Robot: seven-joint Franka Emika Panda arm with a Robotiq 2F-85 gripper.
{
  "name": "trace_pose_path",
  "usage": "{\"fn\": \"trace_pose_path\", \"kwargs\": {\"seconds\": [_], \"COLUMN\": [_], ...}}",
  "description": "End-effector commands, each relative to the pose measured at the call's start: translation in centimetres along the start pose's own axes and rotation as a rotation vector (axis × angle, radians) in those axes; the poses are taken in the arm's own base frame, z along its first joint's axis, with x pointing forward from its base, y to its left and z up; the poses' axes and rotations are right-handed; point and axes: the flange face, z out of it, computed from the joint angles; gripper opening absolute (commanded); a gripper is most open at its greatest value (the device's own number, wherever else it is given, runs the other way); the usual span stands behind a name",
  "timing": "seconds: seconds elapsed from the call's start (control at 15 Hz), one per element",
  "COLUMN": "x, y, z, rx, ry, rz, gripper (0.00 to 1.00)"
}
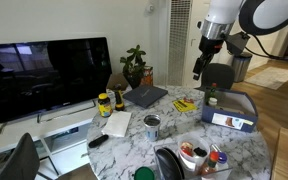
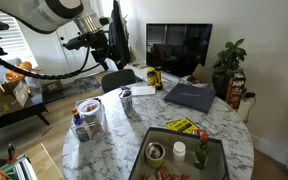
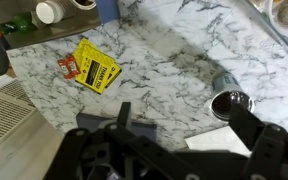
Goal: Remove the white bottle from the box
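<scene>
- Plainly, a low, wide, blue-grey rectangular box (image 1: 234, 118) with raised sides and a white label on its front wall is seen at the edge of the round, white-veined marble table (image 1: 134, 140). Its open top is shown in both exterior views (image 2: 167, 168).
- Inside the box, three things are lined up in an exterior view. A round can with a dark centre (image 2: 155, 152) is at one end and a red-topped bottle (image 2: 201, 152) at the other. The small, slim white plastic bottle (image 2: 179, 150) is between them.
- The white bottle is held upright within the box walls and is far smaller than the box. In the wrist view it is seen from above as a white round top (image 3: 47, 12) inside the box (image 3: 54, 32). The colour of its top is white.
- A flat yellow packet (image 2: 181, 126) is laid on the table just beside the box, outside its wall (image 3: 92, 65).
- A silvery can (image 3: 229, 103), open-topped and dark inside, is set farther from the box than the packet (image 1: 152, 125).
- A small clear tray of red and white items (image 1: 199, 155) is placed at the table edge, apart from the box.
- The black gripper (image 1: 198, 74) is held in the air, well apart from the box. In the wrist view (image 3: 184, 130) its fingers (image 3: 246, 125) are spread wide and nothing is gripped between them.
</scene>
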Motion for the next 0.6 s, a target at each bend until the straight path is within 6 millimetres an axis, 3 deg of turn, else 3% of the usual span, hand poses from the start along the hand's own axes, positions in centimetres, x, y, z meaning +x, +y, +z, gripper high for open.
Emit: {"fn": "trace_pose_path", "kwargs": {"seconds": [0.0, 0.27, 0.53], "x": [0.6, 2.6, 3.7], "y": [0.0, 4.0, 10.1], "z": [1.2, 8.5, 16.7], "rx": [-0.022, -0.049, -0.006], "ry": [-0.018, -0.107, -0.243], "rz": [0.06, 0.3, 0.485], "gripper": [1.0, 1.0, 1.0]}}
